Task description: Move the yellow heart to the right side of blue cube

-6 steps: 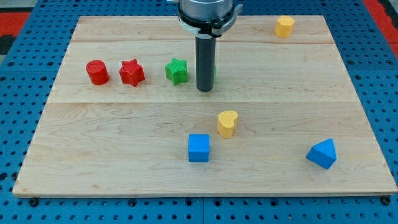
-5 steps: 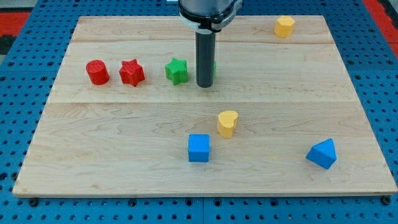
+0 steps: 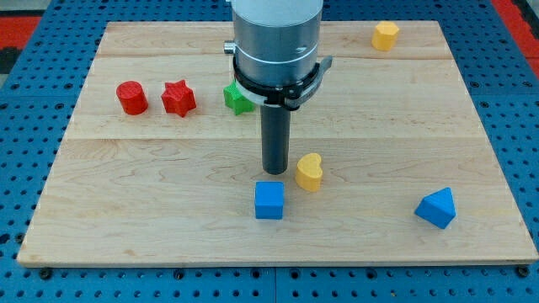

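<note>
Blue pegboard surrounds a pale wooden board (image 3: pixel 168 210) that fills most of the view, its planks running left to right. I have no jaws to spread or press together, only a straight dark rod, and my tip (image 3: pixel 274 172) rests on the wood near the board's middle, gripping nothing.

Just to the view's right of my tip sits the yellow heart (image 3: pixel 309 172), so close that I cannot tell whether rod and heart touch or a thin gap remains. Its lobes lie toward the view's top and right, its narrower end toward the view's bottom and left, so its long axis runs slightly on the diagonal (the tilt is mild).

Below my tip, toward the view's bottom, stands the blue cube (image 3: pixel 269 200), near but apart from the rod. The heart is up and to the right of that cube, close to its upper right corner without touching it.

Along the view's left, a red cylinder (image 3: pixel 131 98) and a red star (image 3: pixel 178 98) stand side by side. A green star (image 3: pixel 235 98) beyond them is partly hidden behind my grey housing. A yellow block (image 3: pixel 386 35), its shape hard to make out, sits near the top right corner, and a blue triangular block (image 3: pixel 436 207) lies well apart at the lower right.
</note>
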You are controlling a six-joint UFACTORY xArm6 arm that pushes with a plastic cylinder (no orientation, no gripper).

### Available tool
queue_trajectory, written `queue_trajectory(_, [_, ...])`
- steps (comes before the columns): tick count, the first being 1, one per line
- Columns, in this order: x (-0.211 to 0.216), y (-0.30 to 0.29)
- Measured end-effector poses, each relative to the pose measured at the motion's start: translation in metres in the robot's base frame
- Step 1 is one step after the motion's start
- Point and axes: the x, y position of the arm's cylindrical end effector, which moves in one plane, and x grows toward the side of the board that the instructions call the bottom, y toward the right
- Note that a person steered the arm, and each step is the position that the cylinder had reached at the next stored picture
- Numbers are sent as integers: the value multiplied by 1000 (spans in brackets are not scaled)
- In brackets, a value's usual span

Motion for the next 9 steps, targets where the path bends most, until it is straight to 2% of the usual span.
queue_trajectory(2, [4, 49])
queue_trajectory(3, [-3, 44])
queue_trajectory(4, [-33, 55])
queue_trajectory(5, [-43, 91])
queue_trajectory(9, [11, 90])
